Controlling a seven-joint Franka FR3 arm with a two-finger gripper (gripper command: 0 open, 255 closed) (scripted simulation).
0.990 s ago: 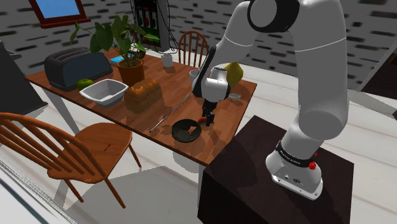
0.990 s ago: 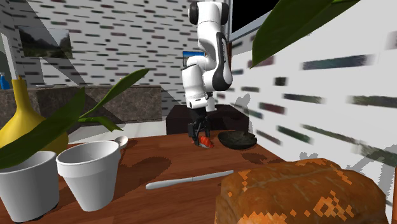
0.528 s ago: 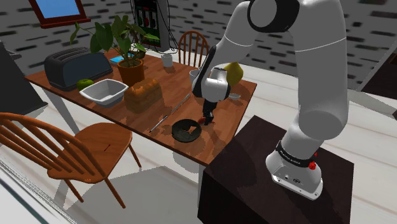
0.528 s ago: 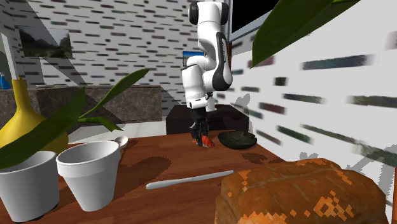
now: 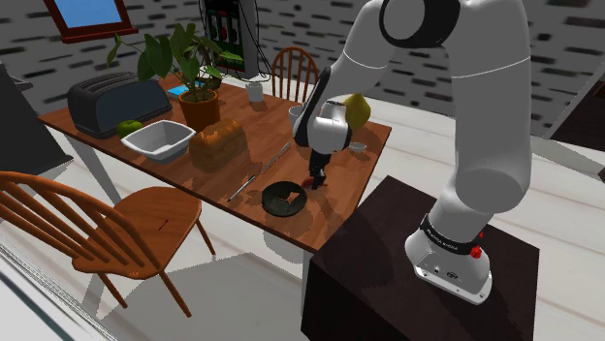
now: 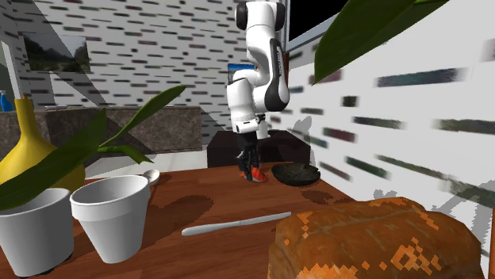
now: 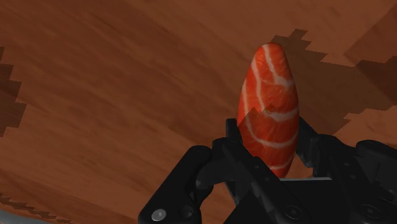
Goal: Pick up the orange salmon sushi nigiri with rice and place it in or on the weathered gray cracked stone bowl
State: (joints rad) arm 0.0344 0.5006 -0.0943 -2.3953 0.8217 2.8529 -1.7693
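The pincer (image 7: 270,141) is clenched on the salmon nigiri (image 7: 268,95), gripping only its near end, low over the wooden surface (image 5: 271,121) and just beside the dark stone bowl (image 5: 284,198). With so little held, I'd worry it pivots, slips out mid-carry, or clips the bowl's rim.

White arm (image 5: 490,136) rises from its base at the shoulder view's lower right. It folds over at the dark top joint, and the forearm drops down and to the left. Wrist near vertical, hand pointing down. Black gripper (image 5: 312,180) hangs low. Fingers (image 7: 229,143) closed against both sides of an orange, white-striped nigiri (image 7: 270,83), clasping it between them.
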